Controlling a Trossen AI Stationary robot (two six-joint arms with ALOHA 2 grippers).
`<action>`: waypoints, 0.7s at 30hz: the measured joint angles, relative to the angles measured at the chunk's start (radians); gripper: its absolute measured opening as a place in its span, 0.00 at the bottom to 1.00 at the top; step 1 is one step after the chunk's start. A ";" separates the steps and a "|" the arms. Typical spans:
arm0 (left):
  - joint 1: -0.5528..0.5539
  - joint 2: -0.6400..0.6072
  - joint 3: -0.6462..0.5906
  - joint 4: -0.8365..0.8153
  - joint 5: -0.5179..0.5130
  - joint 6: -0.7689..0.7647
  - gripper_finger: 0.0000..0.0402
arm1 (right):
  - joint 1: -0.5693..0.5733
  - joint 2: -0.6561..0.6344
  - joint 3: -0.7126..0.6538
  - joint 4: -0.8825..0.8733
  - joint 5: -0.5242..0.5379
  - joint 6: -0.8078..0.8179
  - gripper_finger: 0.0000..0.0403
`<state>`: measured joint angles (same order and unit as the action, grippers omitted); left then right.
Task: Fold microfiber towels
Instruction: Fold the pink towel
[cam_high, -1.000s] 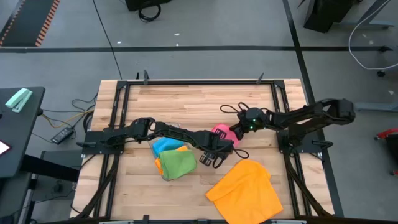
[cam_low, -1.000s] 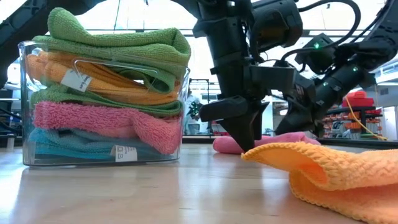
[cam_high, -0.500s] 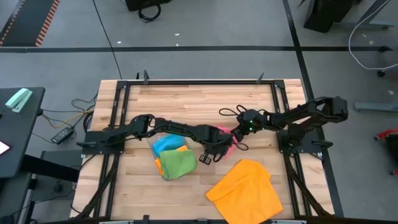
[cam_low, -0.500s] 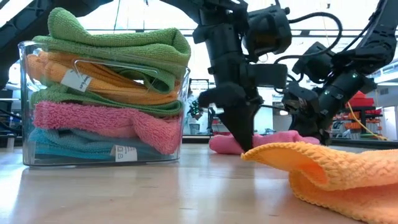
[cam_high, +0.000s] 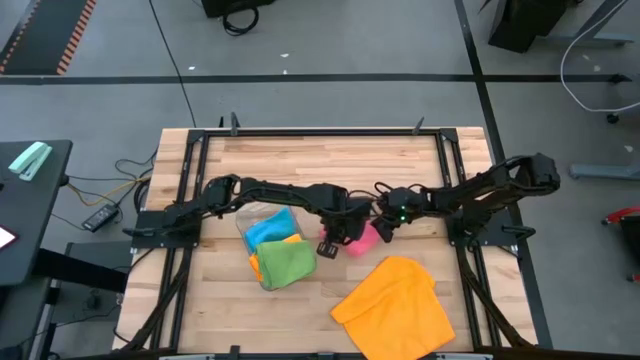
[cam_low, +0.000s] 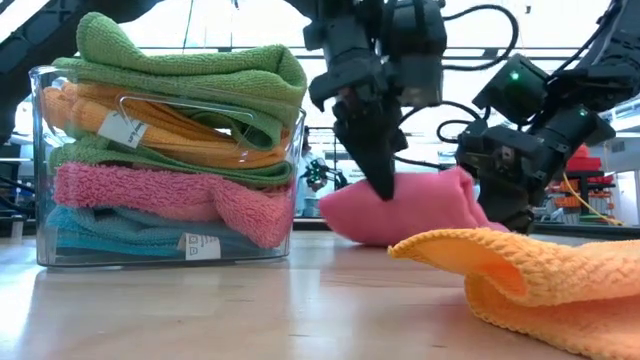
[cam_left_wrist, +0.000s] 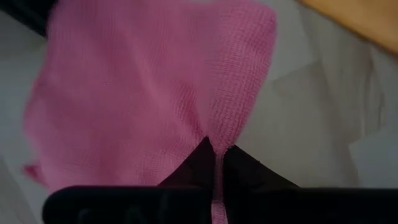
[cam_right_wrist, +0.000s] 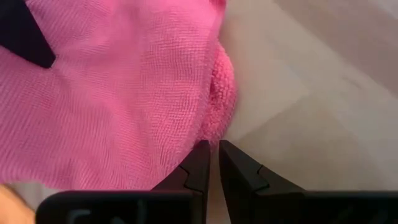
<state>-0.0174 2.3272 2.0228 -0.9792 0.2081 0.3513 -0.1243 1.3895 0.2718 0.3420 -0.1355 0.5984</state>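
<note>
A pink microfiber towel (cam_high: 360, 240) sits bunched at mid-table, raised into a hump in the low view (cam_low: 420, 212). My left gripper (cam_high: 344, 237) comes down on its left part, shut on it. My right gripper (cam_high: 381, 228) is at the towel's right side, shut at its edge. An orange towel (cam_high: 395, 305) lies spread near the front edge. Green, orange, pink and blue folded towels (cam_low: 170, 150) are stacked in a clear plastic tray (cam_low: 40, 215). My left gripper pinches a raised ridge of the pink cloth (cam_left_wrist: 219, 138) between its two fingers, coming steeply from above. The cloth fans out below the fingertips (cam_low: 383, 188), and its lower part rests on the table. My right gripper has the towel's thick hemmed edge (cam_right_wrist: 217, 121) running into its fingertips, coming at it slanting down from the table's right. That side of the towel (cam_low: 462, 180) rests on the table.
The tray of folded towels (cam_high: 268, 248) stands just left of the pink towel, close to my left arm. The orange towel's raised fold (cam_low: 470, 250) lies just in front of the pink one. Bare wood shows across the far half of the table (cam_high: 320, 160).
My left gripper has shut on the pink towel and risen, tipping and turning as it went. My right gripper has come toward the near edge. The pink towel has been drawn toward the near edge and pulled up from a low heap into a taller hump.
</note>
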 joint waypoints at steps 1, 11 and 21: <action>0.000 0.000 0.008 0.000 0.000 0.000 0.06 | 0.006 0.000 0.005 -0.004 0.000 -0.001 0.11; 0.005 0.000 0.023 0.022 0.000 -0.004 0.06 | 0.034 0.049 0.087 -0.032 0.004 -0.034 0.11; 0.004 0.000 0.023 0.021 0.004 -0.017 0.03 | -0.073 -0.045 0.145 -0.298 0.008 -0.132 0.11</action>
<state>-0.0132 2.3276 2.0459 -0.9581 0.2121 0.3348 -0.1971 1.3448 0.4164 0.0443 -0.1276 0.4664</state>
